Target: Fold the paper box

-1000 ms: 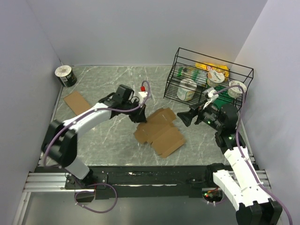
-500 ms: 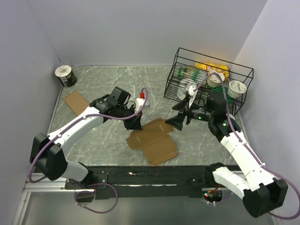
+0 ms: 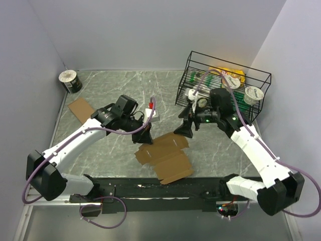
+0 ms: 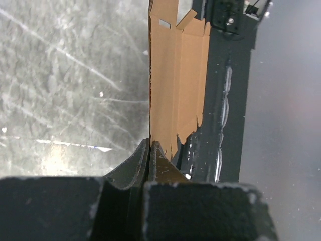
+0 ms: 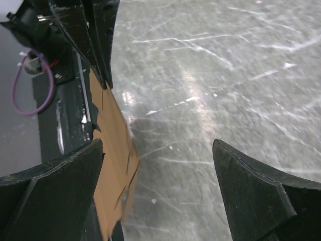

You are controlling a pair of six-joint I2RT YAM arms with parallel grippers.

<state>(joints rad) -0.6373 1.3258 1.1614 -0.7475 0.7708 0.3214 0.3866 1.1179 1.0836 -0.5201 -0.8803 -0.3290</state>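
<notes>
The paper box is a flat brown cardboard blank [image 3: 165,153] held up in the air near the table's front edge. My left gripper [image 3: 143,136] is shut on its far left edge; in the left wrist view the box [image 4: 175,75] runs edge-on away from the shut left gripper [image 4: 150,145]. My right gripper [image 3: 181,129] is open just above the blank's far right corner, not touching it. In the right wrist view the box [image 5: 111,150] lies by the left finger of the right gripper [image 5: 158,153], with bare table between the fingers.
A black wire basket [image 3: 223,88] with cups and packets stands at the back right. A second cardboard piece [image 3: 82,109] lies at the left. A tape roll [image 3: 70,80] sits in the back left corner. A small white and red object [image 3: 152,108] lies behind the left gripper.
The left gripper has carried the blank toward the front edge. The right arm has swung left and down, its open gripper now close to the blank's far right corner.
</notes>
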